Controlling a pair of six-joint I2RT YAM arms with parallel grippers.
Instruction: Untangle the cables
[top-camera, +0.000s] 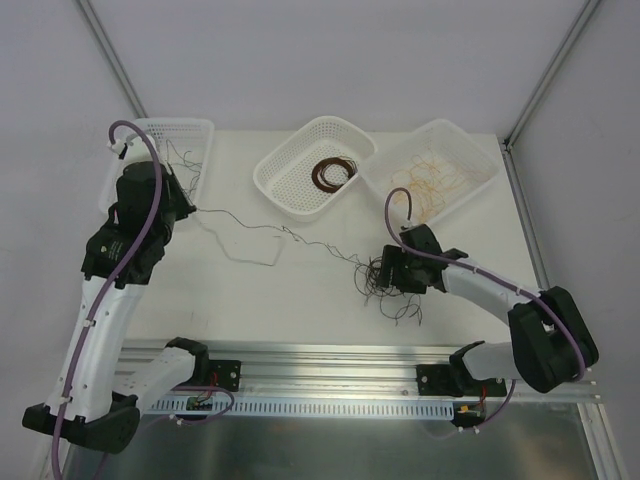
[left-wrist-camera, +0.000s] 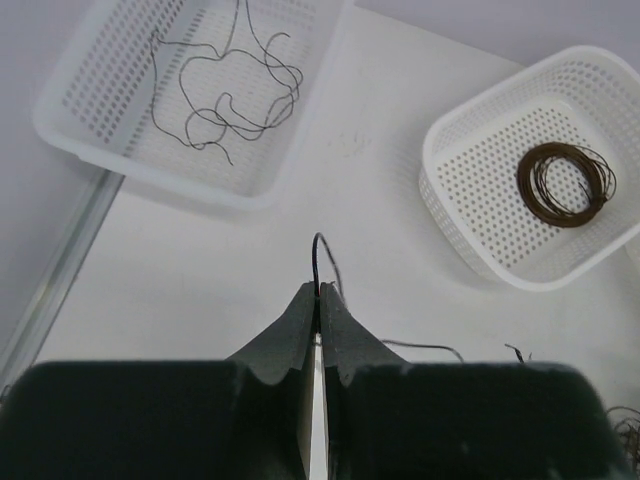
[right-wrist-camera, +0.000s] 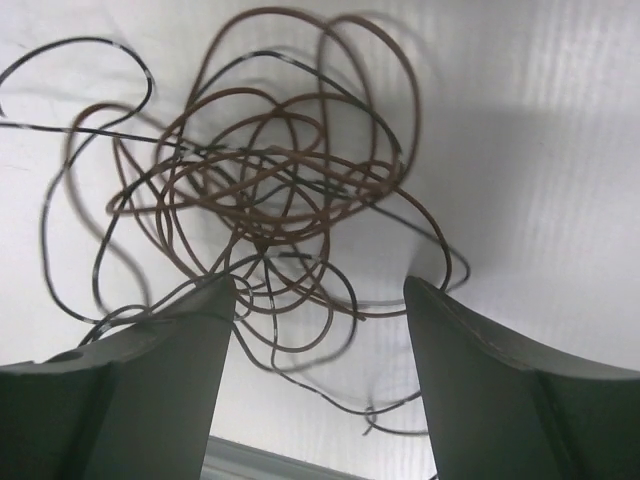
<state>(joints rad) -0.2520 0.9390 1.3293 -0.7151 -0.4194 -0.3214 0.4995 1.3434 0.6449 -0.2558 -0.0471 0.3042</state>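
A tangle of dark brown and black cables (right-wrist-camera: 270, 180) lies on the white table, seen from above as a clump (top-camera: 365, 280). My right gripper (right-wrist-camera: 320, 295) hovers over it, open, its fingers straddling some lower loops without pinching them. From the clump one thin black cable (top-camera: 250, 228) runs left across the table to my left gripper (top-camera: 190, 207). That gripper (left-wrist-camera: 318, 290) is shut on the black cable's end (left-wrist-camera: 316, 255), which curls up out of its tips.
Three white mesh baskets stand at the back. The left one (top-camera: 205, 130) holds loose black wires (left-wrist-camera: 230, 90). The middle one (top-camera: 275, 185) holds a dark brown coil (top-camera: 333, 172). The right one (top-camera: 480, 150) holds tan-orange wires (top-camera: 435, 180).
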